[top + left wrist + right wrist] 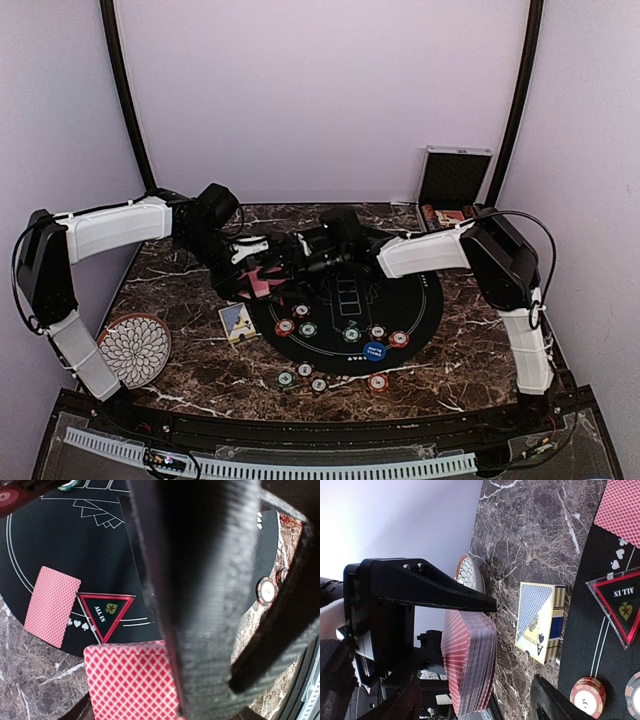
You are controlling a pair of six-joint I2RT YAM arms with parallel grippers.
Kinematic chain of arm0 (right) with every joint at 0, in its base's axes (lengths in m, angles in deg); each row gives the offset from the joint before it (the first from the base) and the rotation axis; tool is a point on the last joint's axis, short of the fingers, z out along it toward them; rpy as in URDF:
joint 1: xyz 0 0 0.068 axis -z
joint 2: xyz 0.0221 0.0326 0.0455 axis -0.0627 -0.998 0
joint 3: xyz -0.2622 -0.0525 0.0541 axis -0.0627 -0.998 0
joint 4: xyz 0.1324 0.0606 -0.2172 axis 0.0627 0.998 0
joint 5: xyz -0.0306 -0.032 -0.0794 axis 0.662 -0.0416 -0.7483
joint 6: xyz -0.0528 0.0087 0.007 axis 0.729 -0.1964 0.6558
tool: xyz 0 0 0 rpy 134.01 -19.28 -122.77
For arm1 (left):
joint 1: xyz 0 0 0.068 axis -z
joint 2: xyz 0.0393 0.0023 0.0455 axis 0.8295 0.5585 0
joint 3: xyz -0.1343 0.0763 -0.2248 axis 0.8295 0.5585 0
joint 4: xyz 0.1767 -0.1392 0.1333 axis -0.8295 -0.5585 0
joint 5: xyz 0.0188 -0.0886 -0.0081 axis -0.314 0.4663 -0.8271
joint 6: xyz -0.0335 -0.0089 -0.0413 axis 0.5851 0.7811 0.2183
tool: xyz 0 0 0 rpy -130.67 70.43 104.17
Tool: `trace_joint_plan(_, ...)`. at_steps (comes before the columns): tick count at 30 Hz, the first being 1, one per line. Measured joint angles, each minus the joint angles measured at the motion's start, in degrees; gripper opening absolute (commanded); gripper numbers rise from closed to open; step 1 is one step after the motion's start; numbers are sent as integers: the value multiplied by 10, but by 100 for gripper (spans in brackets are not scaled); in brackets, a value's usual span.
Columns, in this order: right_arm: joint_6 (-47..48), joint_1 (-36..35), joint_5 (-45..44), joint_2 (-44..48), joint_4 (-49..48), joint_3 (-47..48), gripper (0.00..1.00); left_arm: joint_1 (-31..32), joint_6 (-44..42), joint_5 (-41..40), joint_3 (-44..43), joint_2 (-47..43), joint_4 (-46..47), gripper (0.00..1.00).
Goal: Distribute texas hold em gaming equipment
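On a veined marble surface (200,385), at the left edge of a round black mat (425,300), we see the left fingers (200,605) clamped on a thick deck of lattice-backed red cards (470,665), the right fingers (465,594) apart, one at its top card; small striped round chips (350,333) dot the mat.

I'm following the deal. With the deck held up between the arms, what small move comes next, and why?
Probably close the right gripper on an outer card of the deck: its jaws stand open either side, and the left gripper clamps the deck.
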Motion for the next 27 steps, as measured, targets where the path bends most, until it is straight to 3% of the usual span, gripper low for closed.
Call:
trace_joint_plan(19, -91, -23, 21, -88, -87, 84, 73, -3, 5, 1, 0, -5, 3, 0)
trace_joint_plan(27, -59, -17, 5, -94, -32, 92, 66, -3, 5, 0, 0, -5, 3, 0)
